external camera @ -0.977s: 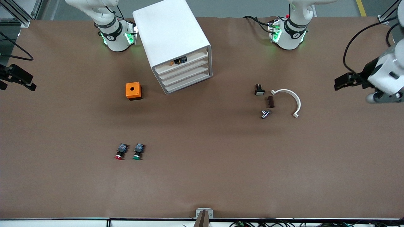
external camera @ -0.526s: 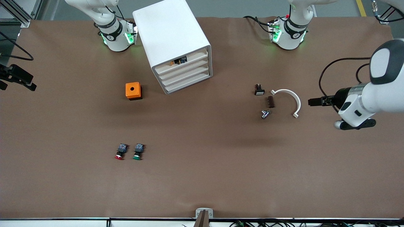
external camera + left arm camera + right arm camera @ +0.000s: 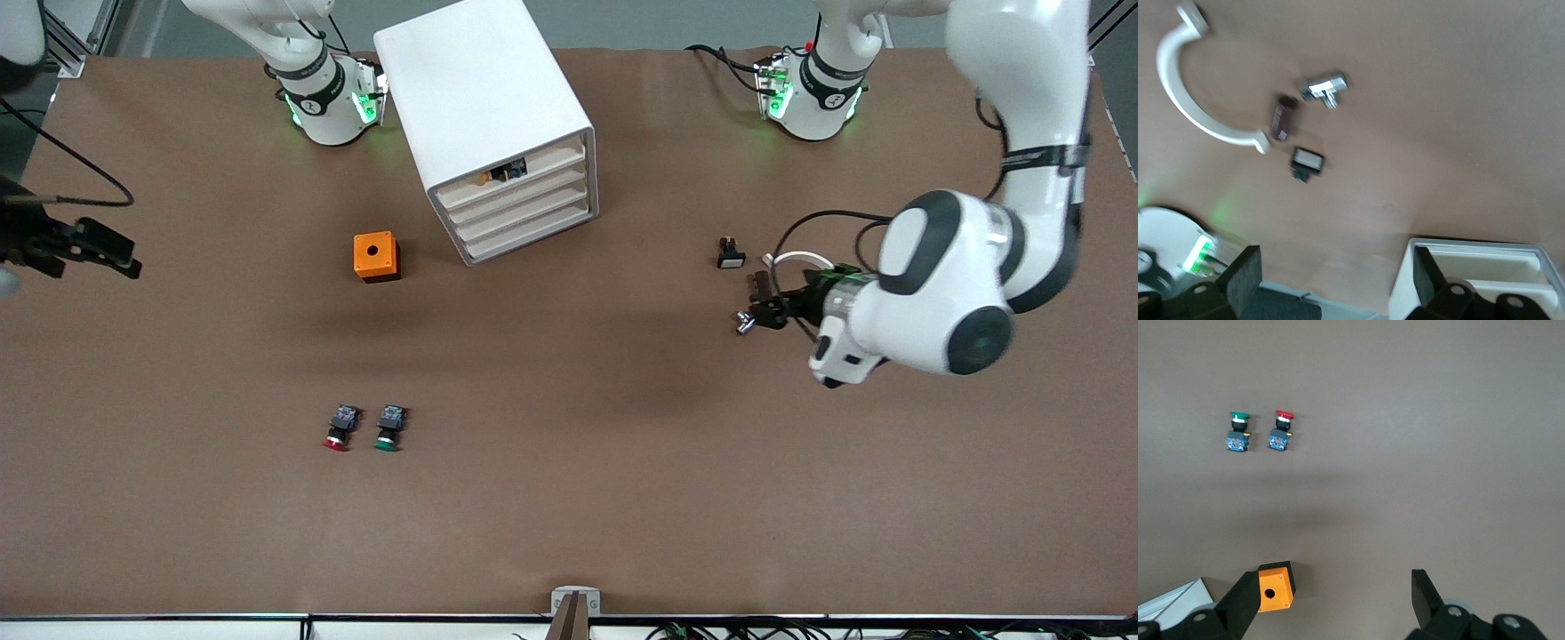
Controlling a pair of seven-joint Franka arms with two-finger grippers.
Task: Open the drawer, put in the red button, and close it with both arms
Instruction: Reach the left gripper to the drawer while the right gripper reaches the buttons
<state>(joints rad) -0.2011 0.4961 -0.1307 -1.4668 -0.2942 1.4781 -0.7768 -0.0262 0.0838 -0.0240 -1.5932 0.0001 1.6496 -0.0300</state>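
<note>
**Left arm swings in toward the small parts; drawer untouched**

Movement first: within the last second my left gripper [image 3: 763, 307] has swept in from the table's edge at my left arm's end and now hangs over the cluster of small parts, above the brown block [image 3: 1281, 119] and the chrome fitting [image 3: 1324, 89], with the white curved bracket [image 3: 1188, 93] partly under my wrist. Its fingers [image 3: 1241, 280] are spread wide with nothing between them. My right gripper [image 3: 93, 249] has edged inward a little from its end of the table; its fingers [image 3: 1248, 597] are also parted and empty.

For the task, I judge this only an approach. The drawer [image 3: 516, 197] sits shut in the white cabinet [image 3: 484, 107], well away from both grippers. The red button [image 3: 336, 428] lies on the table beside the green button [image 3: 388, 428], well apart from my right gripper, with the orange box [image 3: 375, 256] between it and the cabinet.

My left wrist view cuts the cabinet to one corner. Small parts in the top drawer's gap are too small to identify. Most of my right arm is out of frame.
</note>
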